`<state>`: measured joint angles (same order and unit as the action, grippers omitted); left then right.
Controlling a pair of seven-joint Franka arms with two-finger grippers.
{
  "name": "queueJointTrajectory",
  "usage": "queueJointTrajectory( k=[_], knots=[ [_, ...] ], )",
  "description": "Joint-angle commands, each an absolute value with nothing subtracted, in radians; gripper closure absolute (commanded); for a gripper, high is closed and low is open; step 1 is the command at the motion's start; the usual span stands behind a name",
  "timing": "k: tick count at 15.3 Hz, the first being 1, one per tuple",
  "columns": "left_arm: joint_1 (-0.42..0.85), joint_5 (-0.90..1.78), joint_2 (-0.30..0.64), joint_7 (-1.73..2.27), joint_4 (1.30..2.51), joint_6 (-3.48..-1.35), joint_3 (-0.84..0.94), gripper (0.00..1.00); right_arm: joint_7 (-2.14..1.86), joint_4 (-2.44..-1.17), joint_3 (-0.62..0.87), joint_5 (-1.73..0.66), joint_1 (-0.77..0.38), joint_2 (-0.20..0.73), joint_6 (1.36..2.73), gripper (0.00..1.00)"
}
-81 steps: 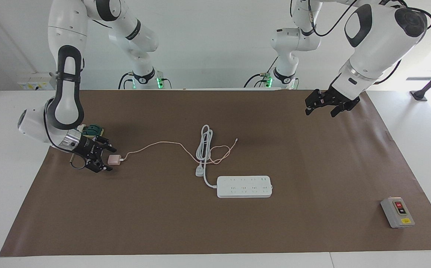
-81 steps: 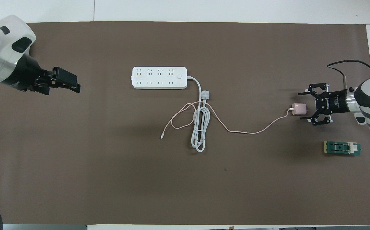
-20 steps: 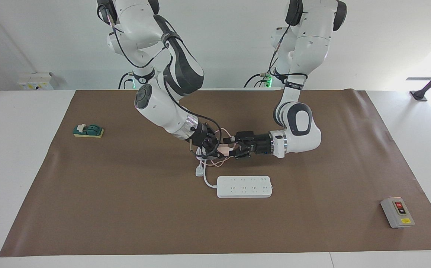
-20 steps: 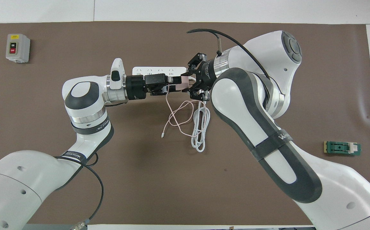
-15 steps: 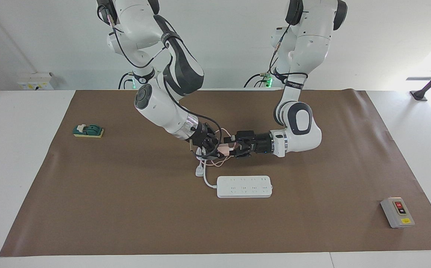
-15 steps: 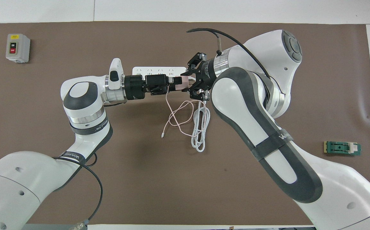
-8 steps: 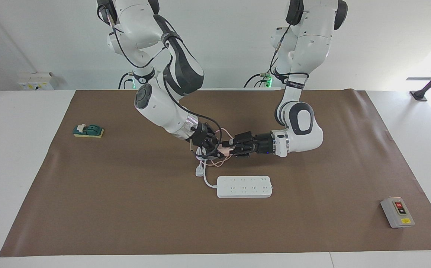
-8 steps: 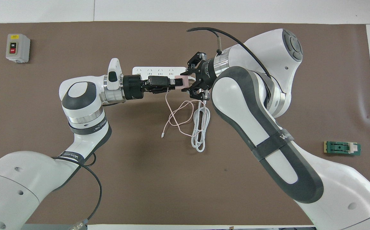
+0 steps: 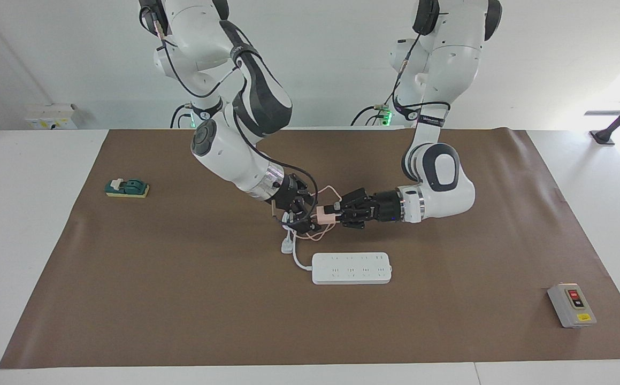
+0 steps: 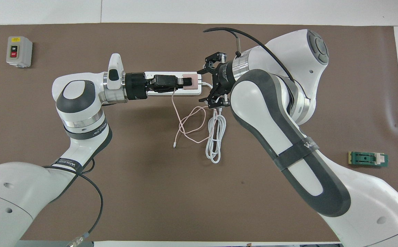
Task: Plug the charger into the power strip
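The pale pink charger (image 9: 323, 215) is held in the air by my left gripper (image 9: 336, 214), which is shut on it; its thin pink cable (image 9: 331, 189) hangs to the mat. My right gripper (image 9: 311, 213) is open next to the charger's free end and does not touch it. The white power strip (image 9: 351, 268) lies flat on the mat, farther from the robots. In the overhead view the left gripper (image 10: 184, 82) and the charger (image 10: 191, 82) cover most of the power strip (image 10: 190, 92), and the right gripper (image 10: 204, 82) stands spread wide.
The strip's thick white cord (image 10: 214, 137) lies coiled under the grippers, with its white plug (image 9: 287, 246) beside the strip. A grey switch box (image 9: 571, 305) sits toward the left arm's end, and a green block (image 9: 127, 187) toward the right arm's end.
The right gripper carried the charger from its end of the table to the left gripper. Within the last second the right gripper let go and spread, and the left gripper drew the charger away.
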<state>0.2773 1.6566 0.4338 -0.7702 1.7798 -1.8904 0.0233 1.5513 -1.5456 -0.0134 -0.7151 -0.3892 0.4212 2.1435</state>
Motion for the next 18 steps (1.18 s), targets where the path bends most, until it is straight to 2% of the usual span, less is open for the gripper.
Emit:
queueJointTrajectory(
  k=[1, 7, 12, 16, 18],
  knots=[
    [0.272, 1.536, 0.391, -0.685, 1.749, -1.957, 0.012, 1.0, 1.551, -1.534, -0.02, -0.724, -0.33, 0.397, 2.08, 0.0],
    [0.272, 1.046, 0.315, -0.26, 1.629, -1.936, -0.028, 1.0, 1.447, -1.542, -0.021, -0.557, -0.198, 0.304, 1.935, 0.0],
    [0.273, 0.662, 0.284, -0.045, 1.536, -1.892, -0.026, 1.0, 1.11, -1.546, -0.021, -0.477, -0.074, 0.25, 1.752, 0.0],
    [0.276, 0.435, 0.29, 0.0, 1.419, -1.792, -0.028, 1.0, 0.791, -1.546, -0.023, -0.353, -0.025, 0.206, 1.668, 0.0],
    [0.288, 0.35, 0.282, 0.101, 1.407, -1.754, -0.022, 1.0, 0.694, -1.546, -0.023, -0.319, -0.005, 0.184, 1.641, 0.0]
  ],
)
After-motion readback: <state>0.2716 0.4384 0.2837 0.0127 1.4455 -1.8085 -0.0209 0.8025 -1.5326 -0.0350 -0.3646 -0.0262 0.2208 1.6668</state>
